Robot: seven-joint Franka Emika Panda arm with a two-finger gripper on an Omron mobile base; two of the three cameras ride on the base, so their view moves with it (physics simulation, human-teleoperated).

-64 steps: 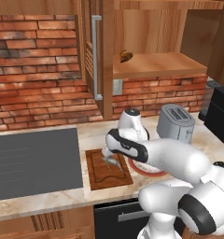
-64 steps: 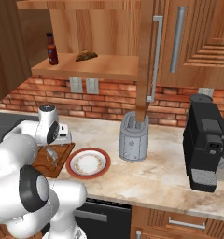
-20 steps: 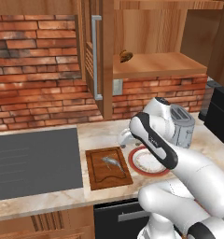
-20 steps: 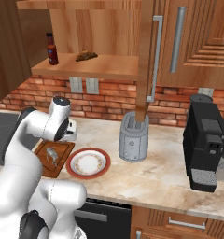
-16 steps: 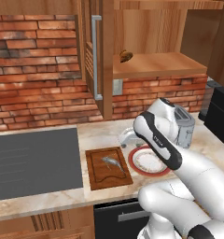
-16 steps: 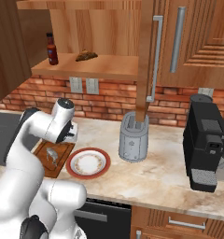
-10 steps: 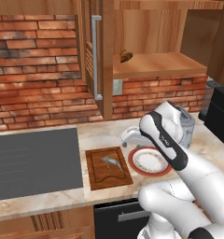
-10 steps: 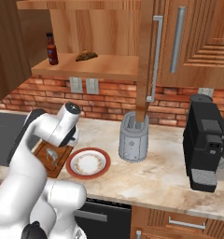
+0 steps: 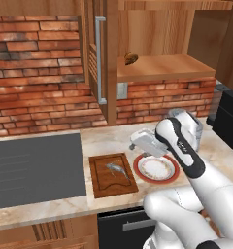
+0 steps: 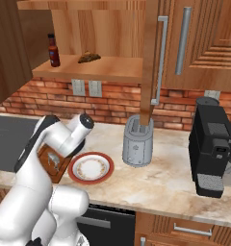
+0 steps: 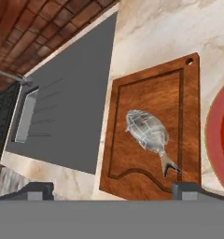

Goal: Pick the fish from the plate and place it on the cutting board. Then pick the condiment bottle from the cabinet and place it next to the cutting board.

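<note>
Fingers [image 11: 39, 190] spread wide, released, holding nothing; gripper [image 9: 140, 141] hovers above counter between cutting board [image 9: 112, 174] and plate [image 9: 156, 168]. Fish [image 11: 149, 132] lies on board. Condiment bottle [image 10: 53, 50] upright on cabinet shelf [image 10: 96, 69].

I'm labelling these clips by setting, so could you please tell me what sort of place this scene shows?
A rendered home kitchen, most likely: a marble-look counter with a flat grey sink drainboard, a toaster and coffee machine against a brick wall, and wooden wall cabinets above.
</note>
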